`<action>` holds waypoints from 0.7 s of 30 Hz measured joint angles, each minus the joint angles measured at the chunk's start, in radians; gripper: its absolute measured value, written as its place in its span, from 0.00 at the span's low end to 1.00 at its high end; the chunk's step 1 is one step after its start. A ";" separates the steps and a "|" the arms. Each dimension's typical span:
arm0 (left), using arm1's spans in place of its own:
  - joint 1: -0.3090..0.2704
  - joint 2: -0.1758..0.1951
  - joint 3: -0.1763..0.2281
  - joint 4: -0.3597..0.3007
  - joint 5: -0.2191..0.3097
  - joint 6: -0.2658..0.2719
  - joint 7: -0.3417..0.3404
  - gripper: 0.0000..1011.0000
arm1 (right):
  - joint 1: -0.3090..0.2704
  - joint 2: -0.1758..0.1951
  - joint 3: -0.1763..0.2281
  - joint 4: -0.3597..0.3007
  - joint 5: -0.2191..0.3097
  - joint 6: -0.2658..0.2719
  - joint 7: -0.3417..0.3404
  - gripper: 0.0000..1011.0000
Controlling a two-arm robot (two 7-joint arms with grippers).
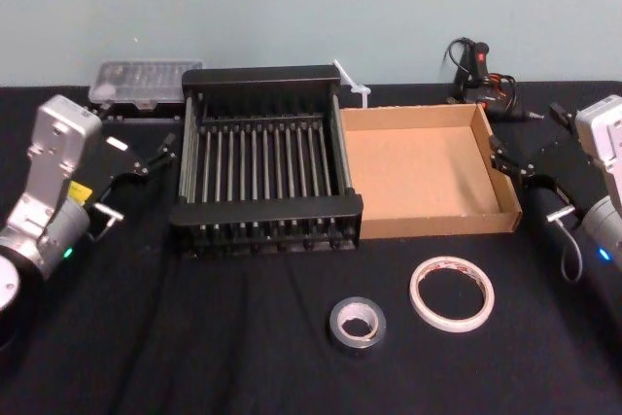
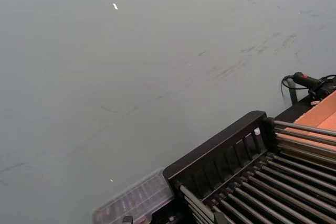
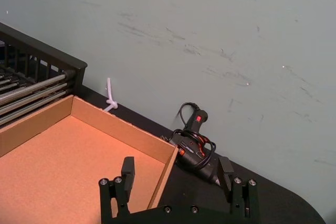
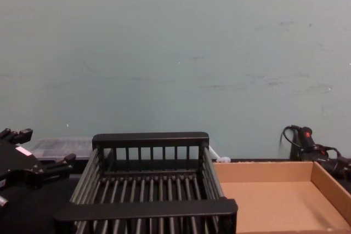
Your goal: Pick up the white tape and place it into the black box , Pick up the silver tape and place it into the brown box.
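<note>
Black cloth covers the surface point(image 1: 243, 366), and in the head view the white tape point(image 1: 451, 293) lies flat near its front edge, before the brown box point(image 1: 437, 224), with the silver tape point(image 1: 357, 323) near on its left, not touching. The right pincer point(image 1: 513, 164) hangs released by the brown box's right wall, the left pincer point(image 1: 158, 155) released beside the black box point(image 1: 267, 209). The right is nearer: I judge it should drop one finger through the ring's hole, pinch the band, then cross the cardboard. Left wrist view: a clear plastic case point(image 2: 134, 200) sits toward the far-left corner. Right wrist view: the fingers point(image 3: 127, 169) stand wide apart, a glue gun point(image 3: 195, 129) behind. Chest view: the black box's tall end rim must be cleared
</note>
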 joint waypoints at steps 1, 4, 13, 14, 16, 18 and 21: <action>0.000 0.000 0.000 0.000 0.000 0.000 0.000 0.99 | 0.000 0.000 0.000 0.000 0.000 0.000 0.000 0.99; 0.000 0.000 0.000 0.000 0.000 0.000 0.000 0.99 | 0.000 0.000 0.000 0.000 0.000 0.000 0.000 0.99; 0.000 0.000 0.000 0.000 0.000 0.000 0.000 0.99 | 0.000 0.000 0.000 0.000 0.000 0.000 0.000 0.99; 0.000 0.000 0.000 0.000 0.000 0.000 0.000 0.99 | 0.000 0.000 0.000 0.000 0.000 0.000 0.000 0.99; 0.000 0.000 0.000 0.000 0.000 0.000 0.000 0.99 | 0.000 0.000 0.000 0.000 0.000 0.000 0.000 0.99; 0.000 0.000 0.000 0.000 0.000 0.000 0.000 0.99 | -0.002 -0.002 0.005 -0.003 0.000 0.000 0.004 0.99; 0.000 0.000 0.000 0.000 0.000 0.000 0.000 0.99 | -0.011 -0.002 0.016 -0.017 0.000 0.004 0.013 0.99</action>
